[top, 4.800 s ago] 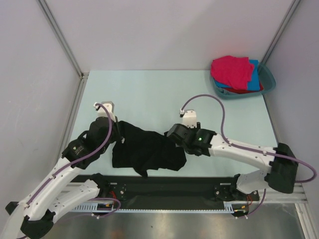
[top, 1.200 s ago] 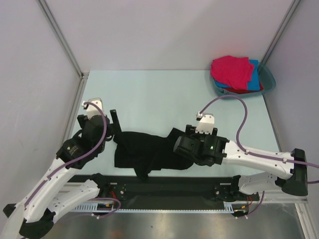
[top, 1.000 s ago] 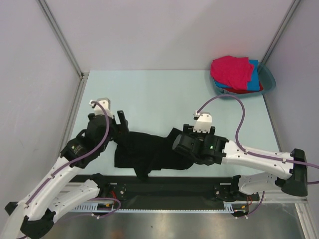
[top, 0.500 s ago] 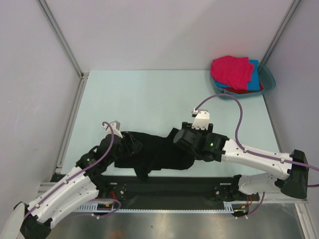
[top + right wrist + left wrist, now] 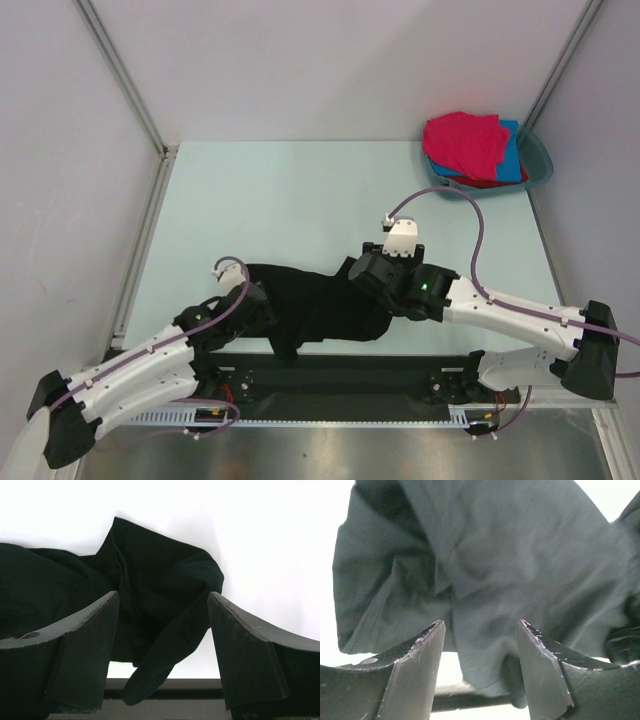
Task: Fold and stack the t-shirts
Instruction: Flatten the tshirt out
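one second on, left gripper (image 5: 480,625) has dropped to the black t-shirt (image 5: 315,300).

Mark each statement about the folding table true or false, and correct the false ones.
1. The black t-shirt lies crumpled by the table's near edge. True.
2. A magenta-pink shirt tops the pile in the teal basin. True.
3. The basin stands at the far left corner. False: it is at the far right corner.
4. Both hands are clamped shut. False: the left hand and right hand stand open at the black t-shirt.
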You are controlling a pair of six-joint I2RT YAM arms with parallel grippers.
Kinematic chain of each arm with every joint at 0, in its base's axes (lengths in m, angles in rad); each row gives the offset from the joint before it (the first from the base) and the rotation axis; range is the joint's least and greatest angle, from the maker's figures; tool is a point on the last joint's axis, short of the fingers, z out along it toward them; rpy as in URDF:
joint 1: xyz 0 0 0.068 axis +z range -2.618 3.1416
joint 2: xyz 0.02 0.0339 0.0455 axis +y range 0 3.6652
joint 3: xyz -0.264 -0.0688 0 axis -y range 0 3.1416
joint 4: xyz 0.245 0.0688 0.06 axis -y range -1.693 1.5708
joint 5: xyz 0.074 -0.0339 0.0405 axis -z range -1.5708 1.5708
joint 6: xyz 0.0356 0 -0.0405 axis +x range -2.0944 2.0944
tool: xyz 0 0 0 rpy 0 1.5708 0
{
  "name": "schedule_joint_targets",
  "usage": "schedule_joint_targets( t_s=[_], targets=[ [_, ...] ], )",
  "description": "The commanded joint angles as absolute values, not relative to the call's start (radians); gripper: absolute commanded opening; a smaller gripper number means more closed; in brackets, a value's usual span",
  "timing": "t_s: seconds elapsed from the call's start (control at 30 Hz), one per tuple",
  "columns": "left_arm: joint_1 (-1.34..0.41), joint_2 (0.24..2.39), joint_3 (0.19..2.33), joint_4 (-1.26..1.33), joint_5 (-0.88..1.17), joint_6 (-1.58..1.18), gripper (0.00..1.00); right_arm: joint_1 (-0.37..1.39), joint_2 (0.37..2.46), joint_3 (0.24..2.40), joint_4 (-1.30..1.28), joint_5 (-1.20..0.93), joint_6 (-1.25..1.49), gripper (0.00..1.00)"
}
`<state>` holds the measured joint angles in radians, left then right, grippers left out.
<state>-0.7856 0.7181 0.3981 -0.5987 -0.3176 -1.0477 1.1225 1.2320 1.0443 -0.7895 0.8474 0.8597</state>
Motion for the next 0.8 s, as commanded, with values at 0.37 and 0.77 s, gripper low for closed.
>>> schedule_joint_targets(
  t_s=[0.37, 0.77],
  targets=[
    [-0.931, 0.684, 0.328, -0.703, -0.423, -1.241, 0.60, 1.094, 1.209, 1.019, -0.769, 0.845, 0.853, 0.76],
    [-0.931, 0.724, 0.330, -0.595, -0.388, -1.193, 0.33, 1.094, 1.198, 0.997, -0.781, 0.842, 0.879, 0.75]
  ],
)
